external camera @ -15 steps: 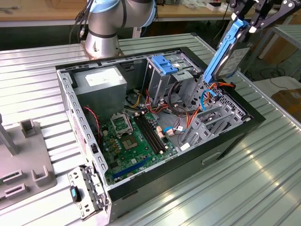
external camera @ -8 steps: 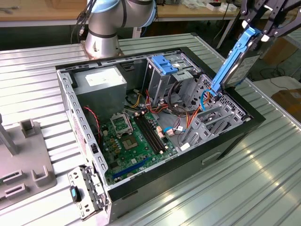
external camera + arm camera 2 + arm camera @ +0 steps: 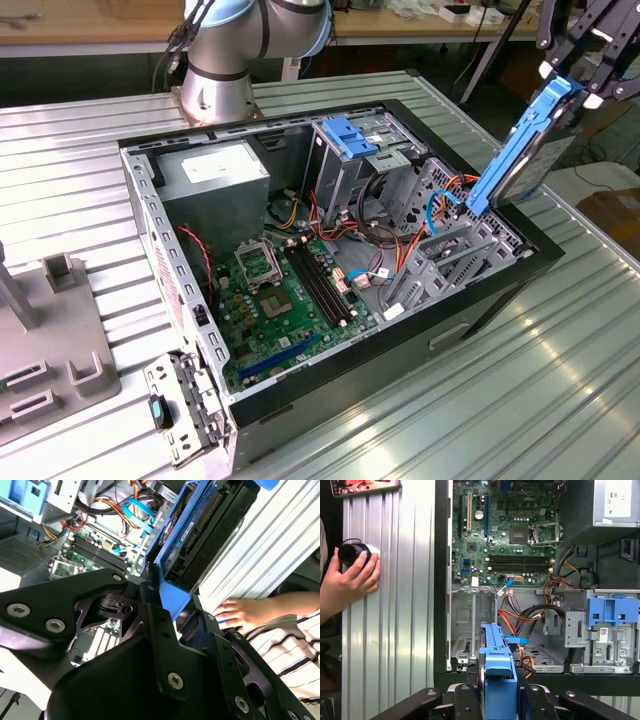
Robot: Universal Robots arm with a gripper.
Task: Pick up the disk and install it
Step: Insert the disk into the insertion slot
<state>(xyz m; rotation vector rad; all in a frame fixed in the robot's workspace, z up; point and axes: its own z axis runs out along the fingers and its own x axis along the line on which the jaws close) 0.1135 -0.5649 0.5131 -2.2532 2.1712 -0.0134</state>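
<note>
- Gripper [image 3: 572,88], what was it doing at that point?
- It was clamped on one end of the disk [image 3: 520,150]. The disk hung tilted above the computer case's rim [image 3: 535,245] on the exterior view's right, its lower end just over the grey drive cage [image 3: 450,250]. In both wrist views the jaws pressed against the blue rail.
- Which step was that, then?
- The pick-up looked done. The install was in hand, and the disk was not yet seated.
- What did seating it call for?
- As I judged it, squaring the rails to that cage and entering straight.
- Was there room?
- Not much. Orange cables [image 3: 520,617] lay just beside the cage, with sheet-metal edges on either side. A person's hand [image 3: 350,577] rested on the ribbed table [image 3: 500,400], apart from the case
</note>
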